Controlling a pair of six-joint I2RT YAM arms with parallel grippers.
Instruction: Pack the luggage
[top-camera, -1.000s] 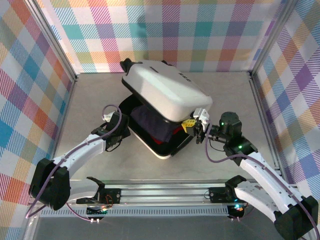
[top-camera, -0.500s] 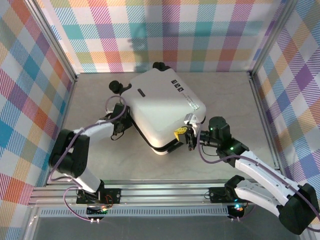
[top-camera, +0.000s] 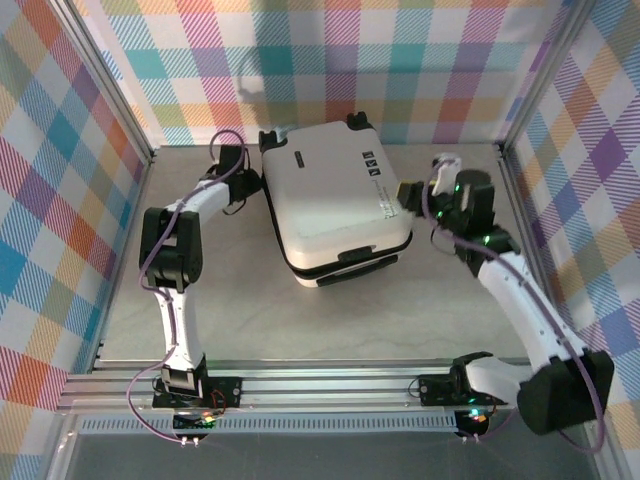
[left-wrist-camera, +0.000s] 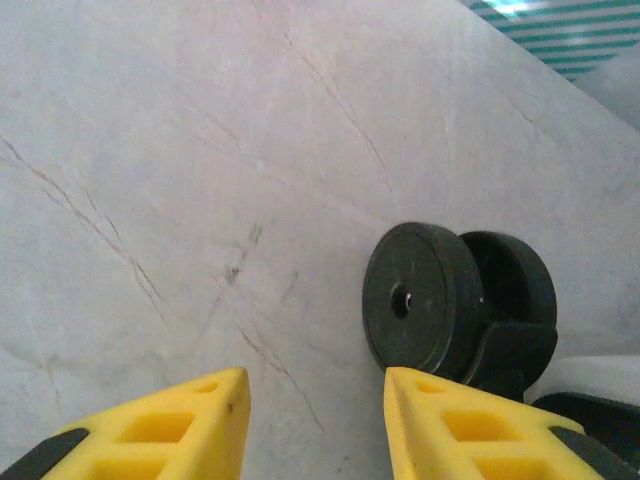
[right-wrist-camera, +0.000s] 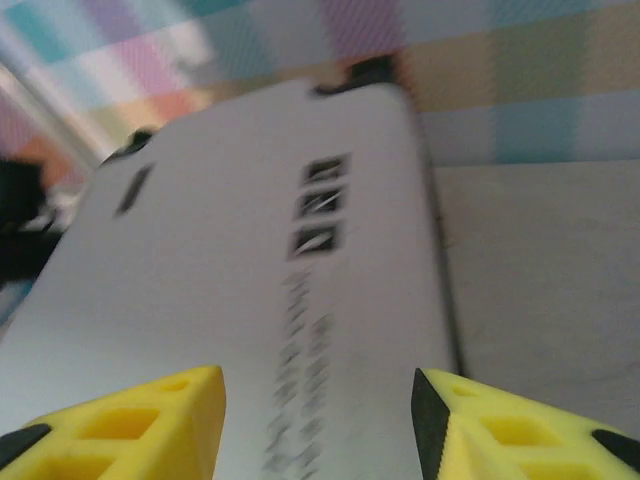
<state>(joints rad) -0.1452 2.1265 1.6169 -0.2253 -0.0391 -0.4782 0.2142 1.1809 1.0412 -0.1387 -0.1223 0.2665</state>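
Observation:
The luggage (top-camera: 335, 215) lies shut on the grey table, white shell up, with its black handle (top-camera: 355, 256) on the near side and black wheels (top-camera: 270, 138) toward the back wall. My left gripper (top-camera: 248, 178) is at its back-left corner. In the left wrist view that gripper (left-wrist-camera: 315, 385) is open over bare table, with a wheel (left-wrist-camera: 425, 300) just ahead on the right. My right gripper (top-camera: 405, 195) is at the case's right edge. In the right wrist view it (right-wrist-camera: 318, 385) stands open just above the white shell (right-wrist-camera: 230, 280), holding nothing.
Plaid walls (top-camera: 400, 60) with metal corner posts (top-camera: 120, 110) close in the back and both sides. An aluminium rail (top-camera: 330, 385) runs along the near edge. Bare table (top-camera: 250, 320) lies in front of the case and to its right (right-wrist-camera: 550, 270).
The raised lid has come down and the case has slid and turned toward the back wall. My right gripper let go, opened and swung back-right. My left arm stretched to the back left.

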